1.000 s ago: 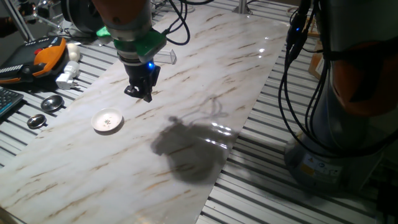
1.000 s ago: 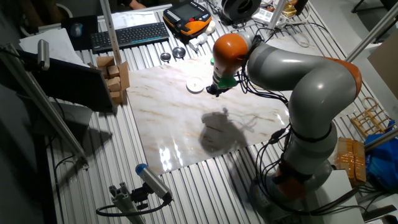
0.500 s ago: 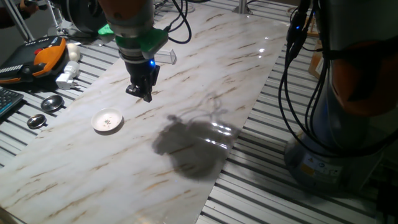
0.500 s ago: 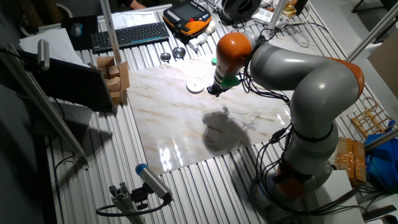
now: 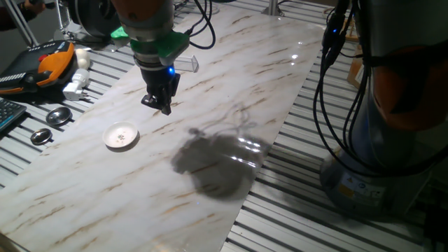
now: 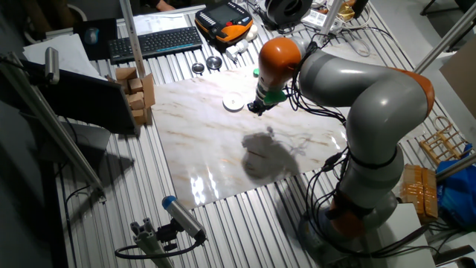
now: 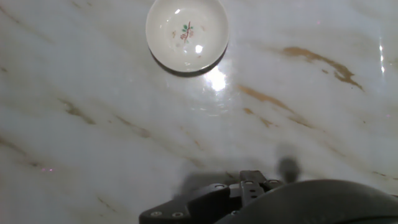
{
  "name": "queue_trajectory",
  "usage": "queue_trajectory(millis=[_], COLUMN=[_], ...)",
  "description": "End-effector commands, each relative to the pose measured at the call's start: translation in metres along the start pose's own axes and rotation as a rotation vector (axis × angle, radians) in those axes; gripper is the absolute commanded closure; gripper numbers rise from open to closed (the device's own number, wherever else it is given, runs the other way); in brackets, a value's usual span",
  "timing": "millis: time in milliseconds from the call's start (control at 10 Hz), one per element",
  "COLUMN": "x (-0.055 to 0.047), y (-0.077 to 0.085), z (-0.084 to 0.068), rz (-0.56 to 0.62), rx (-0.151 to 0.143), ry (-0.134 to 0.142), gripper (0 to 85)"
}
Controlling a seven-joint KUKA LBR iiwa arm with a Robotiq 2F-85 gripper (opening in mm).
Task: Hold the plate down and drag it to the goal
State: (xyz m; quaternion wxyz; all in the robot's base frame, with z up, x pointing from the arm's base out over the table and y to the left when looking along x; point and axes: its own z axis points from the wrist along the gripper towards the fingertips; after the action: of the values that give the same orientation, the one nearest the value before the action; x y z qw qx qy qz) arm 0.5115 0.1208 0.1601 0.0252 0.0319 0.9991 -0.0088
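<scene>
Plate (image 5: 121, 136) sits flat on the marble table (image 5: 231, 91), bare, w/ a small red-brown sprig mark at its centre, clearest in the hand view (image 7: 187, 33). Nothing is touching it.

Tool (image 5: 158, 103) hangs above the table, near the plate but apart from it, on the side toward the middle of the slab. In the other fixed view the tool (image 6: 255, 109) is just beside the plate (image 6: 233, 103), no contact. Fingers look pressed together into one dark tip, shut with nothing between them. A blue light glows on the tool body, green collar above it.

Clear plastic bracket (image 5: 183, 64) lies on the table behind the arm, well apart from the plate, partly hidden by the tool's mount.

Off the slab, on the slatted surface beyond the plate: two grey metal discs (image 5: 58, 116), a white plug (image 5: 75, 87), an orange-and-black handheld controller (image 5: 43, 65). The arm's shadow (image 5: 213, 164) falls on the table on the far side of the tool from the plate.
</scene>
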Motion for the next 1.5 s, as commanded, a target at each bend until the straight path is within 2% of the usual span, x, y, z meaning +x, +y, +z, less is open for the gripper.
queue_trajectory(millis=[0,400,500,700,900,1100,1400], x=[-0.004,-0.023,-0.028,-0.039,-0.049,-0.057,-0.064], y=[0.003,0.016,0.019,0.025,0.027,0.032,0.033], z=[0.001,0.019,0.021,0.026,0.030,0.037,0.045], rz=[0.006,0.017,0.018,0.028,0.023,0.031,0.031], rx=[0.002,-0.004,0.003,-0.011,-0.012,-0.007,-0.013], ry=[0.003,-0.004,-0.008,-0.010,-0.010,-0.015,-0.017], gripper=[85.0,85.0,85.0,85.0,85.0,85.0,85.0])
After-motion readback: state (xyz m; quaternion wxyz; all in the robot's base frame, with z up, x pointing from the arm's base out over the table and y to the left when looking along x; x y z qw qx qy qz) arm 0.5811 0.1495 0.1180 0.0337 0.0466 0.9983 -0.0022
